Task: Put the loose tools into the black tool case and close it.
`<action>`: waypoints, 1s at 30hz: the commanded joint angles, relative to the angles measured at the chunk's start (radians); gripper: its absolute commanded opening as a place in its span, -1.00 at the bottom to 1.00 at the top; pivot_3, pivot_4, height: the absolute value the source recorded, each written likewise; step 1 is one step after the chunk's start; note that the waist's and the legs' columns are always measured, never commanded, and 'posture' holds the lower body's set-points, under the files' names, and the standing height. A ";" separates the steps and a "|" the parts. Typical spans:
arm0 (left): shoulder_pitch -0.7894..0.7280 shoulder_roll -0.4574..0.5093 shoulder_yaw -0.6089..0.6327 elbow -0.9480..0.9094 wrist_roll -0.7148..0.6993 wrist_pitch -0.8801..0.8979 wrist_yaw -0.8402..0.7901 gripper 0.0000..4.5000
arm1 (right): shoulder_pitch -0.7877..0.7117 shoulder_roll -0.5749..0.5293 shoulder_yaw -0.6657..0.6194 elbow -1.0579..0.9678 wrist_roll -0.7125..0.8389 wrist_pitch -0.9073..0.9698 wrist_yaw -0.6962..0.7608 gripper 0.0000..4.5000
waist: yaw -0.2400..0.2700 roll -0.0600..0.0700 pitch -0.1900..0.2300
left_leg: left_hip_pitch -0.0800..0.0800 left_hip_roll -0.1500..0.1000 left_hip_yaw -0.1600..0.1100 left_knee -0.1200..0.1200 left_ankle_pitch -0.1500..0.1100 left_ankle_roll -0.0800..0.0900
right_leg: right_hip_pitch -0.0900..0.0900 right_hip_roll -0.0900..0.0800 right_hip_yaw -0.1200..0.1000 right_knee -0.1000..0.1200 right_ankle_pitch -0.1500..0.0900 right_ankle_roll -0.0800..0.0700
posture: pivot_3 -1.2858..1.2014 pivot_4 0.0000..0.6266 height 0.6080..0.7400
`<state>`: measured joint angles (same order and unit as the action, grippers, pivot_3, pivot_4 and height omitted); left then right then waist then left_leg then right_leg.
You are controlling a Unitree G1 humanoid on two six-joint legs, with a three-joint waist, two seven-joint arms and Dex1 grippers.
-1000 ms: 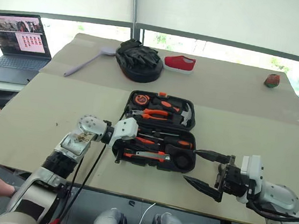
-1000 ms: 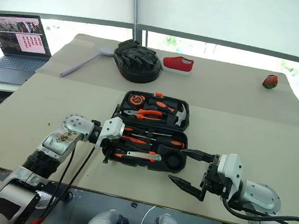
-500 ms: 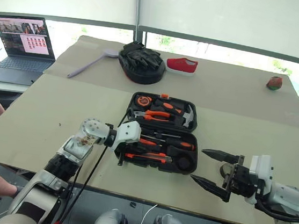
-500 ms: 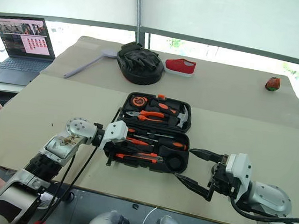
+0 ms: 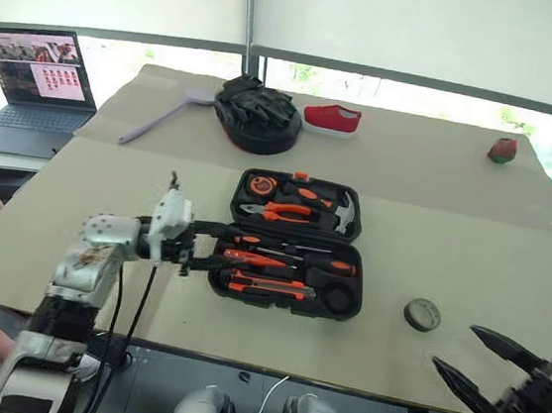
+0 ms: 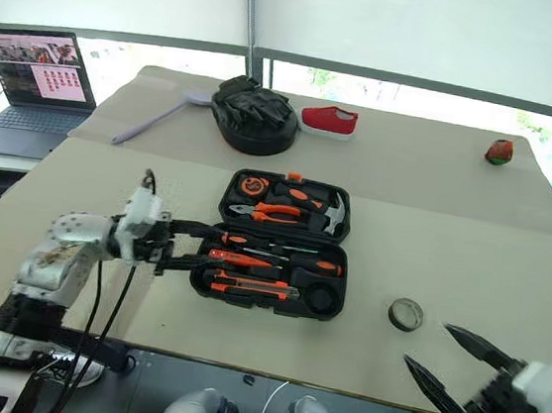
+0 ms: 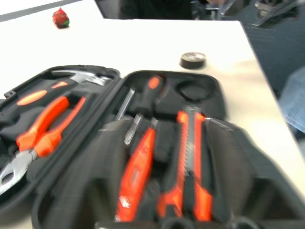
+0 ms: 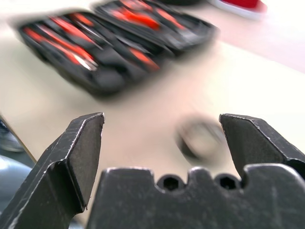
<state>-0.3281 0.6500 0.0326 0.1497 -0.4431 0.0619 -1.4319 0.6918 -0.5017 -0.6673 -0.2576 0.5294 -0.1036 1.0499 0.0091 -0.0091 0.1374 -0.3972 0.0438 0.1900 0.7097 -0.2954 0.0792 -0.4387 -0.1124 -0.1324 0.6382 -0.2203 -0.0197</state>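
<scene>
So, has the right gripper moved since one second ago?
Yes. The right gripper has pulled back from the tool case toward the table's near right edge, past the tape roll.

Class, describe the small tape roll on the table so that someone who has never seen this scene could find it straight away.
Start at the open black tool case in the middle of the table. Look just off its near right corner: the tape roll lies flat on the bare tabletop. It is a small dark grey ring, the only tool outside the case.
</scene>
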 commanded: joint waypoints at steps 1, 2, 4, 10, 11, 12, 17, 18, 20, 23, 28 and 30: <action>0.059 0.028 0.082 -0.001 -0.085 -0.029 -0.073 0.93 | 0.044 0.003 -0.036 0.059 -0.046 -0.120 0.032 1.00 | 0.000 0.003 0.002 | -0.001 0.000 0.000 0.000 0.001 -0.001 | -0.001 0.000 0.000 0.000 -0.001 -0.002 | 0.03 -0.52 1.00; 0.085 0.024 0.100 0.005 -0.100 -0.044 -0.084 0.99 | 0.049 0.004 -0.036 0.066 -0.050 -0.131 0.030 1.00 | -0.002 0.003 0.002 | -0.001 0.000 0.000 0.000 0.002 -0.003 | -0.002 0.000 0.000 0.000 -0.003 -0.005 | 0.03 -0.52 1.00; 0.121 0.006 0.124 0.007 -0.112 -0.084 -0.085 0.99 | 0.042 -0.014 -0.028 0.053 -0.057 -0.130 0.021 1.00 | -0.002 0.005 0.003 | 0.001 0.000 0.000 0.000 0.001 -0.003 | -0.002 -0.001 0.001 0.000 -0.003 -0.005 | 0.03 -0.52 1.00; 0.136 -0.041 0.091 -0.139 -0.165 -0.031 -0.055 0.99 | -0.058 -0.232 0.039 -0.090 -0.069 0.094 -0.008 1.00 | -0.001 0.007 0.006 | 0.002 0.000 0.000 0.000 0.000 -0.001 | -0.001 -0.001 0.003 0.000 -0.003 -0.005 | 0.03 -0.52 1.00; 0.136 -0.045 0.079 -0.162 -0.166 -0.024 -0.056 0.99 | -0.074 -0.278 0.051 -0.108 -0.069 0.159 -0.014 1.00 | 0.001 0.007 0.006 | 0.002 0.000 0.000 0.000 0.000 -0.002 | -0.001 -0.001 0.003 0.000 -0.003 -0.005 | 0.03 -0.52 1.00; 0.129 -0.053 0.063 -0.189 -0.170 -0.005 -0.044 0.99 | -0.095 -0.337 0.070 -0.137 -0.051 0.267 -0.027 1.00 | 0.002 0.007 0.006 | 0.002 0.000 0.000 0.000 0.001 -0.003 | -0.001 -0.001 0.003 0.000 -0.003 -0.006 | 0.03 -0.52 1.00; 0.105 -0.102 0.012 -0.268 -0.179 0.033 0.006 0.99 | -0.283 -0.537 0.224 -0.189 -0.065 0.504 -0.044 1.00 | 0.005 0.006 0.008 | -0.001 0.000 0.001 0.000 0.005 -0.007 | -0.001 0.001 0.001 0.001 -0.001 -0.005 | 0.03 -0.52 1.00; 0.104 -0.108 0.002 -0.280 -0.175 0.036 0.011 0.99 | -0.335 -0.565 0.264 -0.180 -0.078 0.540 -0.050 1.00 | 0.005 0.006 0.008 | -0.001 0.000 0.001 0.000 0.005 -0.007 | -0.001 0.001 0.001 0.001 0.000 -0.002 | 0.03 -0.52 1.00; 0.107 -0.109 -0.013 -0.295 -0.168 0.035 0.011 0.99 | -0.423 -0.582 0.331 -0.148 -0.109 0.567 -0.069 1.00 | 0.004 0.004 0.009 | -0.002 0.000 0.001 0.000 0.005 -0.007 | -0.001 0.001 0.001 0.001 0.001 -0.001 | 0.03 -0.52 1.00; 0.119 -0.103 -0.033 -0.316 -0.163 0.032 0.002 0.99 | -0.510 -0.599 0.423 -0.105 -0.153 0.616 -0.080 1.00 | 0.006 0.004 0.009 | -0.003 0.000 0.001 0.000 0.009 0.001 | -0.001 0.002 0.000 0.000 0.001 -0.001 | 0.03 -0.52 1.00; 0.126 -0.100 -0.050 -0.334 -0.158 0.028 0.003 1.00 | -0.568 -0.633 0.514 -0.070 -0.197 0.700 -0.073 0.82 | 0.008 0.004 0.009 | -0.006 0.000 0.001 0.000 0.009 0.003 | -0.002 0.002 -0.001 -0.006 0.002 0.001 | 0.03 -0.52 1.00; 0.120 -0.103 -0.054 -0.337 -0.158 0.029 0.010 1.00 | -0.585 -0.637 0.537 -0.059 -0.215 0.695 -0.068 0.60 | 0.006 0.004 0.009 | -0.007 0.000 0.001 0.000 0.009 0.004 | -0.002 0.002 -0.001 -0.007 0.003 0.003 | 0.03 -0.52 1.00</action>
<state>-0.1979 0.5461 -0.0197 -0.1496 -0.5912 0.0943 -1.4281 0.1255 -1.1229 -0.1338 -0.3183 0.3338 0.5876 0.9786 0.0150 -0.0050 0.1468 -0.4041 0.0437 0.1907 0.7094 -0.2863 0.0831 -0.4401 -0.1105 -0.1331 0.6303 -0.2166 -0.0162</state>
